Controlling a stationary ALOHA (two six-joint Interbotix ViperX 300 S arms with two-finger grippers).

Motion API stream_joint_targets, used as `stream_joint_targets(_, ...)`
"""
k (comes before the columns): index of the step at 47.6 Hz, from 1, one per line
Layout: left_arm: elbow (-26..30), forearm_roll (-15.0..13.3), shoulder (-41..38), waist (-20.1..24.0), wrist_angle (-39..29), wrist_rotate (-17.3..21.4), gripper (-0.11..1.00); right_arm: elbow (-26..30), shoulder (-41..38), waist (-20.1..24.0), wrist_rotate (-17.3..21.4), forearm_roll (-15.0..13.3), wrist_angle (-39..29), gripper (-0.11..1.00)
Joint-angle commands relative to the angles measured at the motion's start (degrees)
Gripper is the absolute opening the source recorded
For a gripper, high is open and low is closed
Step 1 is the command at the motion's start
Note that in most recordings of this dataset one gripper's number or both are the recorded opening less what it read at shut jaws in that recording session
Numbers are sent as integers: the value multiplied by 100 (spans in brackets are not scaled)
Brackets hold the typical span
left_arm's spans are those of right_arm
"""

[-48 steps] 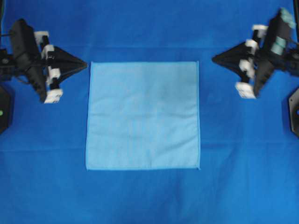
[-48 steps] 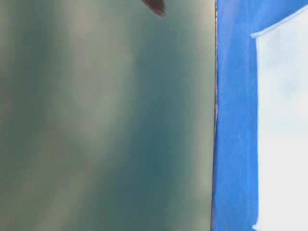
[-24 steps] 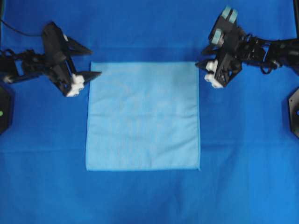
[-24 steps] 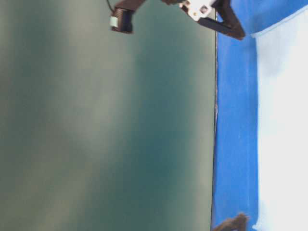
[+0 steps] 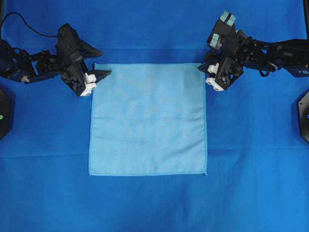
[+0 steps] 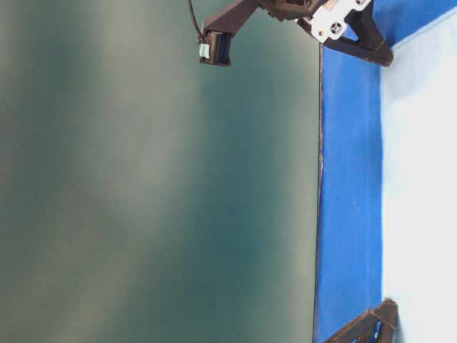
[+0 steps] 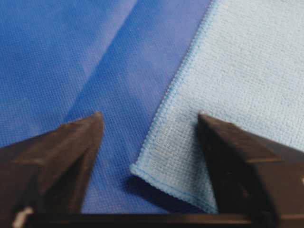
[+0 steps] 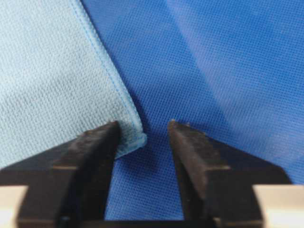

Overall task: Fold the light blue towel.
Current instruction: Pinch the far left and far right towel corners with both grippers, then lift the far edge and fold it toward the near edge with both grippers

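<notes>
The light blue towel (image 5: 147, 121) lies flat and square on the deep blue cloth. My left gripper (image 5: 103, 62) is at its far left corner, open. In the left wrist view the left gripper (image 7: 149, 116) straddles the hemmed corner of the towel (image 7: 247, 71), with one finger (image 7: 237, 161) over the cloth. My right gripper (image 5: 204, 62) is at the far right corner, open. In the right wrist view the right gripper (image 8: 142, 124) has the towel (image 8: 47, 71) corner between its tips, and nothing is pinched.
The royal-blue background cloth (image 5: 154, 208) covers the whole table. The table-level view is turned sideways: towel (image 6: 421, 179) at right, right gripper (image 6: 378, 51) at top, left gripper (image 6: 377, 318) at bottom, a blurred dark green backdrop (image 6: 143, 179) on the left.
Both arms swung in from the sides to the towel's far corners and lowered. Both grippers went from shut to wide open, then narrowed a little. The towel has not moved.
</notes>
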State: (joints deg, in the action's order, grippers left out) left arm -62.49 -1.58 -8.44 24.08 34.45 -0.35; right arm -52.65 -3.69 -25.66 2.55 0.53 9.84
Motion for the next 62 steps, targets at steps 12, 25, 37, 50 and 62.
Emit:
stream_joint_targets(12,-35,18,70,-70,-105,123,4,53,70,-35,-9,-9,-114,2)
stream_joint_targets(25,53,18,431,-88,-563,316,2,79,255,-35,0,0,-149,2)
stream_joint_targets(37,141,18,1301,-88,-1134,668,2,79,940,-35,0,0,-501,2)
stream_joint_targets(50,97,18,1433,-176,-1248,712,2,44,1028,9,44,18,-633,2)
stream_joint_targets(62,114,9,1582,-738,-1600,642,2,26,1125,422,62,149,-940,2)
